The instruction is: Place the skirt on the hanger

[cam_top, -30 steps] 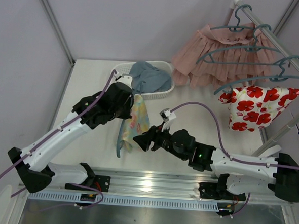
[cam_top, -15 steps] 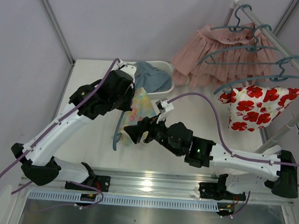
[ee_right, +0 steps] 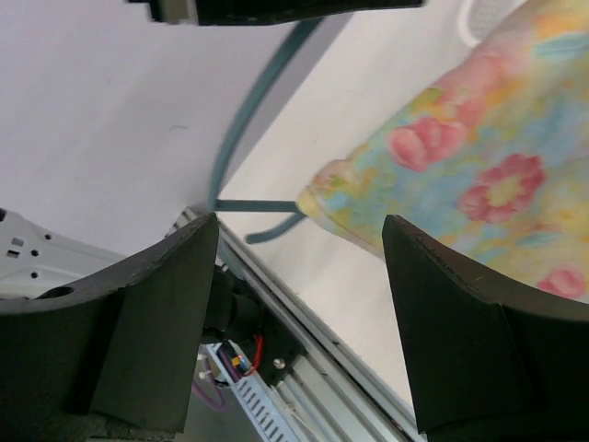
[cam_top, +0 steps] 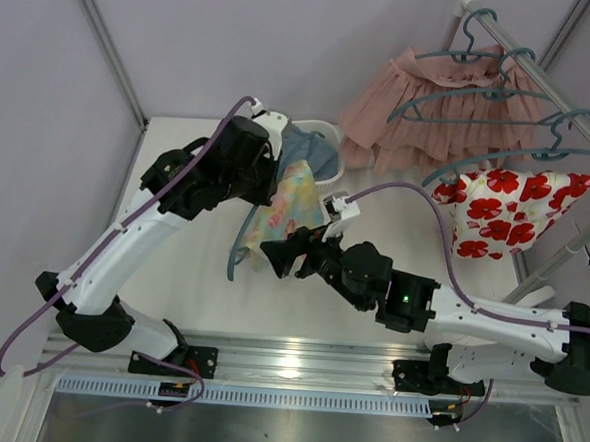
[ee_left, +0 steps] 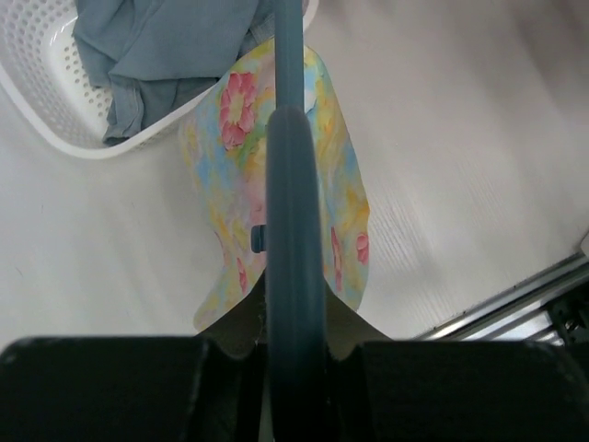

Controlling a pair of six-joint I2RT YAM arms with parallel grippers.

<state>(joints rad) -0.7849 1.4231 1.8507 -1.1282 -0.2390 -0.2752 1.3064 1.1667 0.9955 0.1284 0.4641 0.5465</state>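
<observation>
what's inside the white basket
A crumpled grey-blue garment lies in the white basket. Anything beneath that cloth is covered, so I cannot tell what else is in there.

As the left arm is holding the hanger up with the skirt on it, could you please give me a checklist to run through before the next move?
1. Left end effector shut on the slim teal-blue plastic hanger: ok.
2. Pastel flowered cloth skirt hanging from that hanger: ok.
3. Skirt seated evenly across the hanger: cannot tell, its top is hidden.
4. Right end effector open and not touching the skirt: ok.
5. Skirt clear of the white mesh plastic basket: cannot tell.
</observation>
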